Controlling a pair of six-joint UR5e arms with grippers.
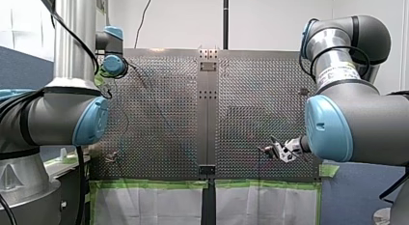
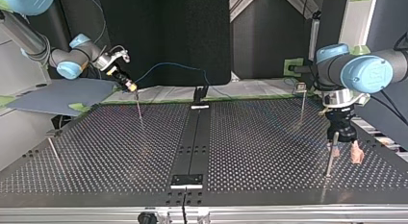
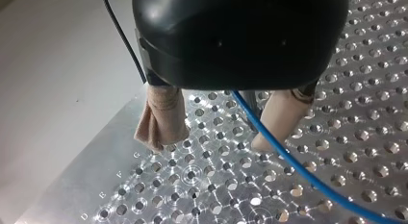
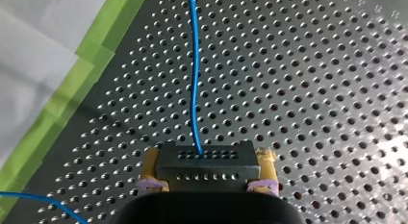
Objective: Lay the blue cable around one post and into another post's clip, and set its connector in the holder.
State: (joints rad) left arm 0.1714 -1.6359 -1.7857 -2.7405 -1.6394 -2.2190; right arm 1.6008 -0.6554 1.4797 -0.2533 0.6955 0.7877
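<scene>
Got a perforated metal desk [image 2: 260, 152] here, made of two hole-covered plates with a plain centre strip [image 2: 192, 142] between them. Carries a near bracket [image 2: 187, 180] at the strip's front end in the top view and a far bracket [image 2: 199, 107] at its back end. Also holds four thin rods standing in the holes: left post [image 2: 54, 154], back-left post [image 2: 139, 106], back-right post [image 2: 302, 104] and right post [image 2: 330, 159]. Has green tape [image 1: 154, 185] along one edge. Shows tiny letters [image 3: 101, 195] marked beside the edge holes in the left wrist view.
</scene>
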